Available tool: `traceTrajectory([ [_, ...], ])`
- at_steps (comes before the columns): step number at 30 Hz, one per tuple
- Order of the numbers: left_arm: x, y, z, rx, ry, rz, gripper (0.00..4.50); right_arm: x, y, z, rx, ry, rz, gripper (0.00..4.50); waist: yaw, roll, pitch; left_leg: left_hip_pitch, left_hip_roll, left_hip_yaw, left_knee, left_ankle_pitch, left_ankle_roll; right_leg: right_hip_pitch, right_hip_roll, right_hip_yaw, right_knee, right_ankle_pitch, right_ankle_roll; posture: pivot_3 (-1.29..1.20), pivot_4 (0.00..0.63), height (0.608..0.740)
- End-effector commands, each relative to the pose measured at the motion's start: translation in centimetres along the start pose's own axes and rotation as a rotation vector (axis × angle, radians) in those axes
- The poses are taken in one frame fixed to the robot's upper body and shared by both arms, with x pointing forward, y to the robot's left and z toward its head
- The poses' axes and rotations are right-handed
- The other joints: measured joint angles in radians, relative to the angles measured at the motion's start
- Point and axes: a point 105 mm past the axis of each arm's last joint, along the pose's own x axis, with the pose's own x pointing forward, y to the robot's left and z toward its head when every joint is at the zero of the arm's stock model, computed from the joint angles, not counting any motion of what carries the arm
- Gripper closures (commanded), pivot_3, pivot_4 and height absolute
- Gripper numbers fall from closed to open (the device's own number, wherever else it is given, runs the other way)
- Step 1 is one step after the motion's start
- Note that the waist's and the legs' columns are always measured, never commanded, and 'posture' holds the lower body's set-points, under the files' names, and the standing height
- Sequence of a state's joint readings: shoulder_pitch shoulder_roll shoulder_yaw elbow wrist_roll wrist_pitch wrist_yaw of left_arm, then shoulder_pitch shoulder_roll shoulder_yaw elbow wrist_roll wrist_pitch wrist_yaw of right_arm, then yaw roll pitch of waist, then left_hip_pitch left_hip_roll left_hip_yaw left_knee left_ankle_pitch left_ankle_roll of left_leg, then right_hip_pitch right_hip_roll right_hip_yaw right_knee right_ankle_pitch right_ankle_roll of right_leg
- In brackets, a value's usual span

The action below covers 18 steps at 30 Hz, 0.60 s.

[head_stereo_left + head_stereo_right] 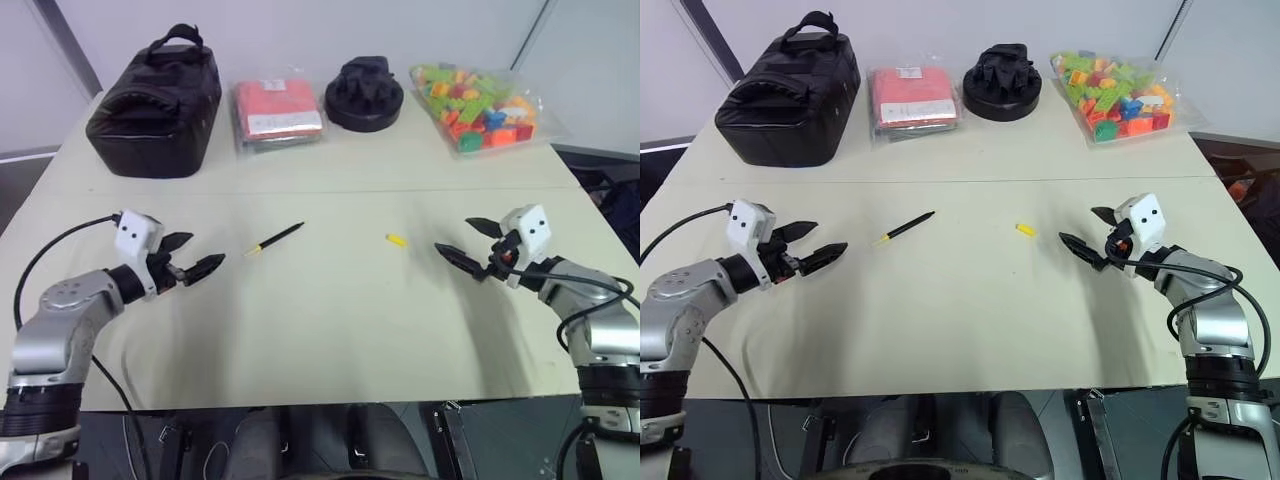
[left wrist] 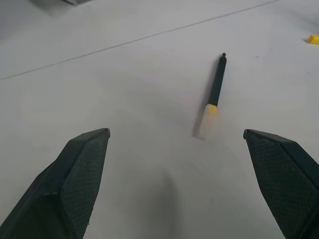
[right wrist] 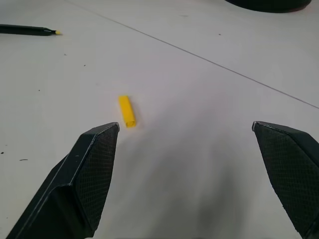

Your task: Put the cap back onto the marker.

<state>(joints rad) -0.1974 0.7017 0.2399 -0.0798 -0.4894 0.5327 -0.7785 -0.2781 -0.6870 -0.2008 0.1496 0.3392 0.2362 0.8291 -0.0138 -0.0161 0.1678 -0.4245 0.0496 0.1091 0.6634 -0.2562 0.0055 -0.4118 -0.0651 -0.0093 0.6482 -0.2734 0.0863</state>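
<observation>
The marker point(image 1: 277, 238), a slim black stick with a small yellow end, lies flat on the pale table, left of centre. Its yellow end points toward my left gripper point(image 1: 205, 252), which hovers open a short way to its left and holds nothing. The left wrist view shows the marker point(image 2: 217, 84) lying ahead of the spread fingers. The cap point(image 1: 397, 240), a tiny yellow cylinder, rests alone right of centre. My right gripper point(image 1: 453, 236) is open just to the cap's right, apart from it. In the right wrist view the cap point(image 3: 126, 110) lies close to one fingertip.
Along the table's far side stand a black bag point(image 1: 155, 105), a red packet in clear wrap point(image 1: 277, 112), a black round object point(image 1: 364, 92) and a clear bag of coloured toy bricks point(image 1: 478, 105). The table's front edge point(image 1: 330, 400) runs below both arms.
</observation>
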Motion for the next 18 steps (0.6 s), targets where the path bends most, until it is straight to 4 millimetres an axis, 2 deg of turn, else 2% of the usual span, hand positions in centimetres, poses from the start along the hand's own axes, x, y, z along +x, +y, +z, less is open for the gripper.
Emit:
traceTrajectory([
  [1, 0.0, 0.3, 1.0, 0.026, -0.029, 0.001, 0.00, -0.4, -0.4, 1.9, -0.050, -0.061, -0.032, 0.07, 0.000, 0.000, 0.000, 0.000, 0.000, 0.000, 0.000, 0.000, 0.000, 0.000, 0.000, 0.000, 0.000, 0.000, 0.000, 0.00, 0.150, 0.740],
  [18, 0.8, 1.2, 2.1, 0.068, -0.056, 0.004, 0.00, -0.3, -0.4, 1.5, -0.027, -0.055, -0.069, 0.07, 0.000, 0.000, 0.000, 0.000, 0.000, 0.000, 0.000, 0.000, 0.000, 0.000, 0.001, 0.000, 0.000, 0.001, 0.002, 0.00, 0.150, 0.740],
])
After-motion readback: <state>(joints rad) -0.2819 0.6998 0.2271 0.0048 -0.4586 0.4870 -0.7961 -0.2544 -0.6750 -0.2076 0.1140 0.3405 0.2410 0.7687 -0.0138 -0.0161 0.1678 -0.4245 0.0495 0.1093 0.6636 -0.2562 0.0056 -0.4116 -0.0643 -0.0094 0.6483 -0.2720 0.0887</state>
